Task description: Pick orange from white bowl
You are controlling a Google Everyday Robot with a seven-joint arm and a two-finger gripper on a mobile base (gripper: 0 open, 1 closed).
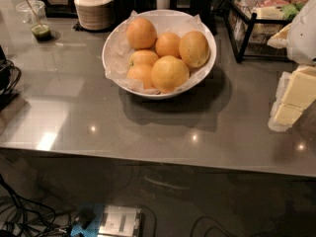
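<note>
The white bowl (116,48), wide and lined with crinkled white paper, stands on the grey counter at centre back. It holds several oranges. The biggest orange (170,73), pale yellow-orange, lies at the front of the pile, with smaller, deeper-orange fruits behind it and to its left. My gripper (291,100), cream and white, is at the right edge of the view. It hangs over the counter, well to the right of the bowl and a little nearer than it, touching nothing in the bowl. The white arm (303,31) rises above it.
A stack of small beige dishes (93,8) stands behind the bowl at left. A plastic cup with green liquid (37,19) is at far left. Dark containers line the back. A black wire rack (247,31) stands back right. Cables lie on the floor below the counter's front edge.
</note>
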